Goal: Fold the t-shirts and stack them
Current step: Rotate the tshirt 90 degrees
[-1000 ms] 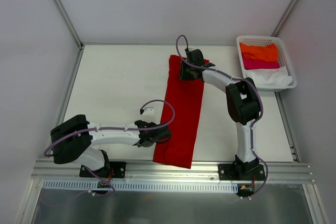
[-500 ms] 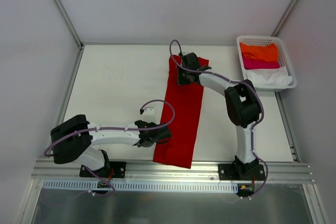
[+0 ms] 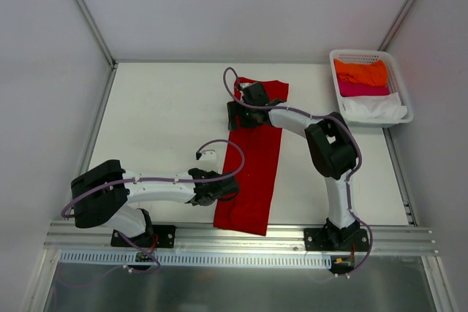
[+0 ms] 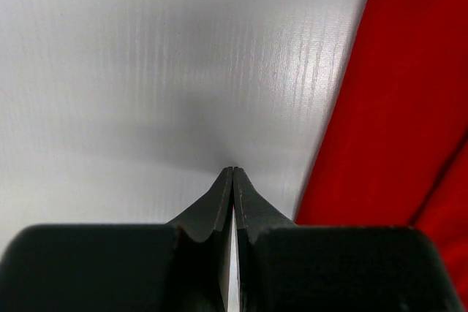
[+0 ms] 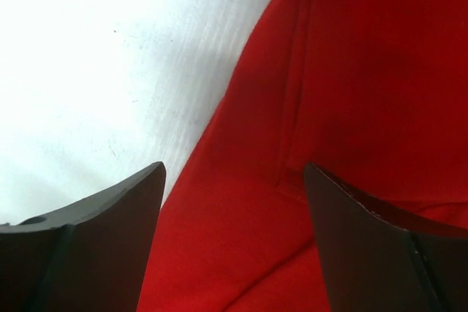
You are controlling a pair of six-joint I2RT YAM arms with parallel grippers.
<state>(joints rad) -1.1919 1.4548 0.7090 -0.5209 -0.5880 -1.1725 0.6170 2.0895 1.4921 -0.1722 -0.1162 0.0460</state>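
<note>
A deep red t-shirt (image 3: 252,173), folded into a long narrow strip, runs from the table's far middle to its near edge. My right gripper (image 3: 235,116) is over the strip's far left edge. In the right wrist view it (image 5: 234,173) stands open, with red cloth (image 5: 351,71) lying flat under the gap and nothing held. My left gripper (image 3: 231,189) rests by the strip's near left edge. Its jaws (image 4: 233,171) are shut and empty over bare table, with the red shirt (image 4: 402,107) just to their right. Orange (image 3: 360,72), magenta (image 3: 362,90) and white (image 3: 376,109) t-shirts lie in the basket.
A white plastic lattice basket (image 3: 401,85) sits at the table's far right corner. The white table (image 3: 161,122) is walled by white panels on the left, right and back. A metal rail (image 3: 241,239) carries both arm bases along the near edge.
My right gripper has slid left across the shirt's far end to its left edge, and its jaws have opened. The left arm has not moved.
</note>
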